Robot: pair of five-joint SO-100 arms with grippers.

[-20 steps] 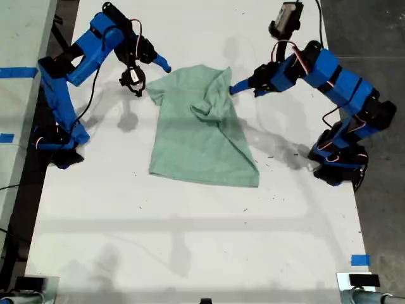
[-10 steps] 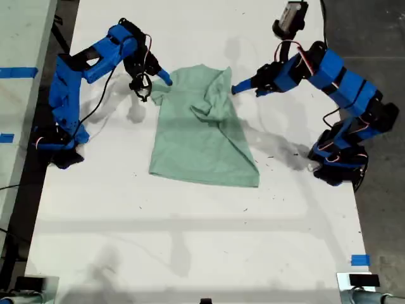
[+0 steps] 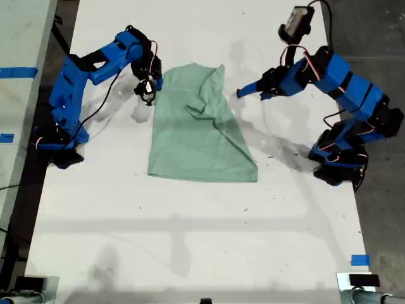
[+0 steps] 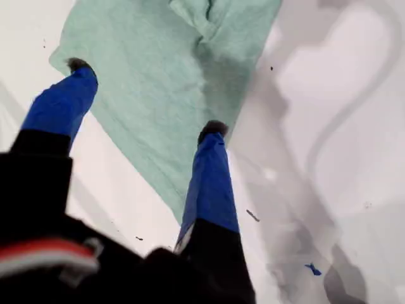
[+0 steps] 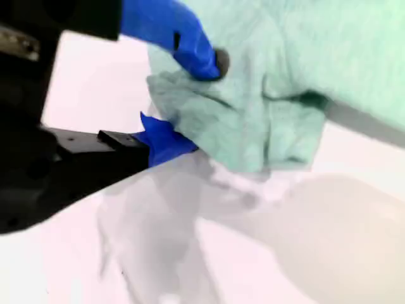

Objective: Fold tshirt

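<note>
Scene: 2 blue arms flank the tshirt (image 3: pixel 199 126) on a white table (image 3: pixel 190 240); the pale mint cloth lies just above the table's centre in the exterior view, hem toward 6 o'clock, collar end toward 12 o'clock.

My second gripper (image 3: pixel 149 88): at the shirt's 10 o'clock corner in the exterior view, jaws closed on a bunched wad of sleeve cloth (image 5: pixel 253 120), which its wrist view shows pinched between the 2 blue tips.

My first gripper (image 3: pixel 243 92): off the shirt's 2 o'clock edge in the exterior view, apart from the cloth, jaws spread wide and holding nothing; its wrist view shows the fabric lying flat beyond the 2 tips (image 4: pixel 142 95).

Cloth state: one side already lies turned inward, leaving a diagonal ridge (image 3: pixel 212 111) running toward 5 o'clock.

Handling, as judged: light, limp, thin knit; it should drape and crumple rather than hold a crease, and drag on the table instead of sliding cleanly.

Where to grip: likely at corners and hems, such as the sleeve edge or shoulder seam, where doubled cloth gives the tips something to bite; a mid-panel pinch would probably just tent the fabric.
</note>
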